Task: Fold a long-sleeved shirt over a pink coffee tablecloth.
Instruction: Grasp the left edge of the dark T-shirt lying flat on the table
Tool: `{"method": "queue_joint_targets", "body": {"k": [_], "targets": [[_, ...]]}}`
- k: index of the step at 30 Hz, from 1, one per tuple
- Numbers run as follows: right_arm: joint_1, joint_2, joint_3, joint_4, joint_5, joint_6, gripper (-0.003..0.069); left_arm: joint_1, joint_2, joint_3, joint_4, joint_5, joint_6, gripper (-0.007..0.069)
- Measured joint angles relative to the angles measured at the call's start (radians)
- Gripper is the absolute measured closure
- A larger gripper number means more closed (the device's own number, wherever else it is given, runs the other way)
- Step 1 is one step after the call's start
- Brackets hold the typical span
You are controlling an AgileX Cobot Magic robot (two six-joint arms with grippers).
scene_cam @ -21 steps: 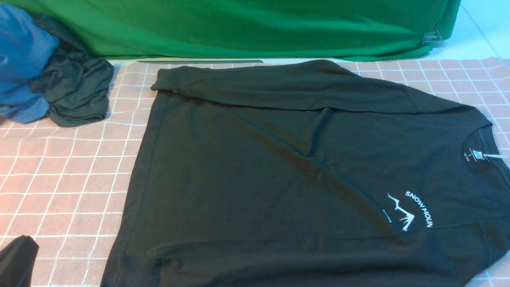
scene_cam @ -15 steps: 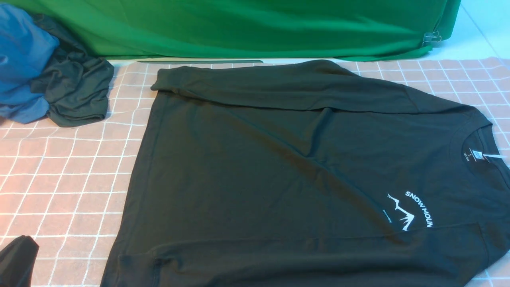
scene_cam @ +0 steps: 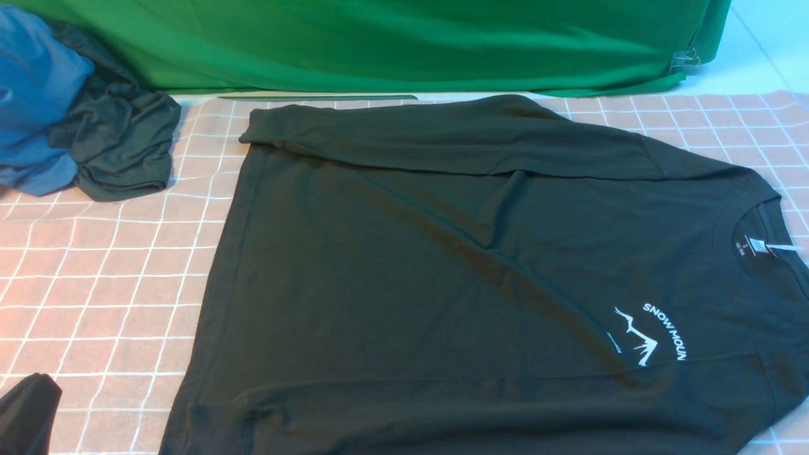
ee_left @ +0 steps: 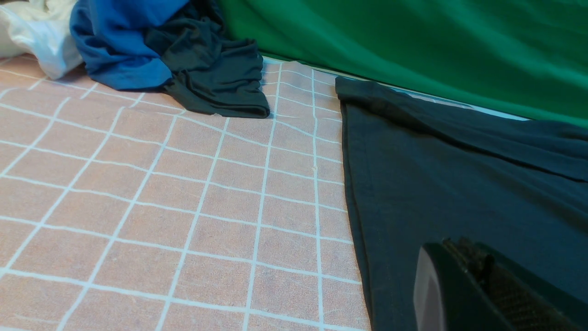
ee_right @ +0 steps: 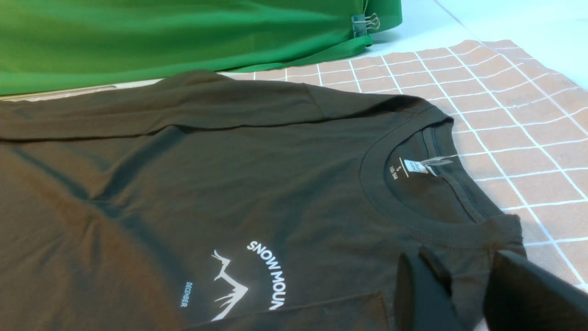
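Nothing has shifted in the last moment: the cloth lies exactly as it did, and the dark tip of the left gripper (ee_left: 455,280) sits in the same near-left spot over the pink, beside the shirt's hem. I read that as a pause between steps, not a fold under way.

The big black cotton long-sleeved shirt (scene_cam: 480,265) lies flat and chest-up on the dusty-pink tablecloth with its white grid of squares (scene_cam: 95,284). Its round collar is to the right and its hem to the left. The far sleeve is laid in along the far edge, and a straight edge along the near side suggests the near sleeve is in too. If so, the body folds are what remains.

The left jaws are pressed together with nothing in them. The right gripper (ee_right: 464,276) is held well above the table, short of the shirt's near shoulder. Its jaws stand partly apart with no cloth between them.

By my count there is one shirt, one tablecloth and two grippers. One bright green backdrop cloth (scene_cam: 379,44) hangs along the far side, held by one binder clip (scene_cam: 686,60). At far left there is one heap, made of a blue cloth (scene_cam: 35,107) and a smaller dark garment (scene_cam: 120,145). A bit of white fabric (ee_left: 32,37) lies beyond it.
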Motion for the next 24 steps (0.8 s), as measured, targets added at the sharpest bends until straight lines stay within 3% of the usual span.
{"method": "queue_joint_targets", "body": {"k": [19,24], "targets": [[0.0,0.0,0.0,0.0,0.0,0.0,0.0411,0.0,0.0,0.0,0.009,-0.001,0.0,0.061],[0.0,0.0,0.0,0.0,0.0,0.0,0.0411,0.0,0.0,0.0,0.033,-0.069,0.0,0.061]]}}
